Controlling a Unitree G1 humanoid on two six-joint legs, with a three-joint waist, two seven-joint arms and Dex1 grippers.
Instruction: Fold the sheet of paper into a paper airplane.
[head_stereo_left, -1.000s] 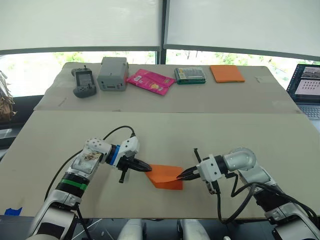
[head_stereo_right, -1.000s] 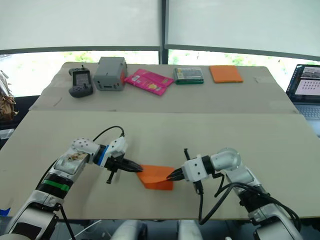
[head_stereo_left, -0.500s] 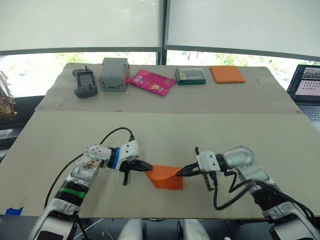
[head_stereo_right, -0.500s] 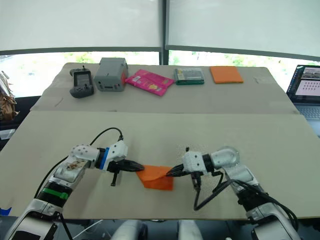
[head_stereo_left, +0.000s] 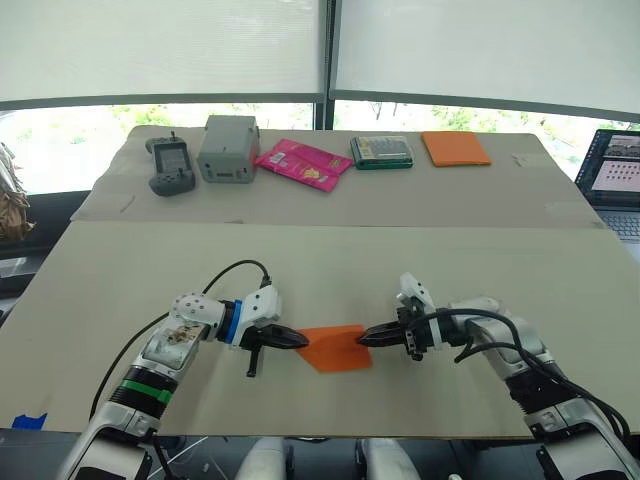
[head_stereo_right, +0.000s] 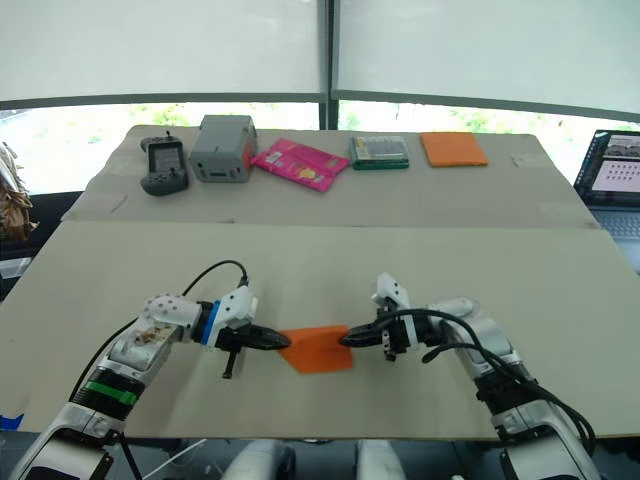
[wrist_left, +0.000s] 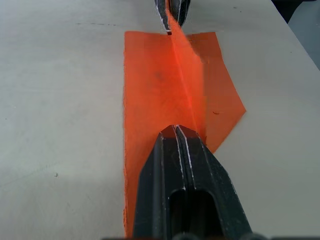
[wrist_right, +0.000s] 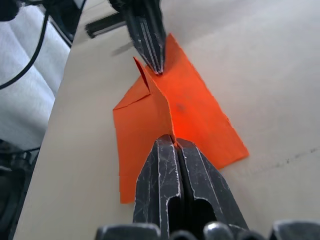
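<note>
Right gripper's rolled over since a second ago, forearm still low over the table, and the thin bright orange creased sheet of paper (head_stereo_left: 336, 348) has gone from a tented wedge to something lying much flatter between the two grippers. I've got the left gripper (head_stereo_left: 292, 341) clamped shut on the paper's 9 o'clock edge and the right gripper (head_stereo_left: 368, 338) pinched closed on the 3 o'clock edge, both holding the raised centre crease, which the wrist views show standing up as a ridge. Paper sits at about 6 o'clock on the near beige table (head_stereo_left: 320, 270), close to the front edge. My read: the fold line is set, but it's nowhere near a plane yet, wings still to do
</note>
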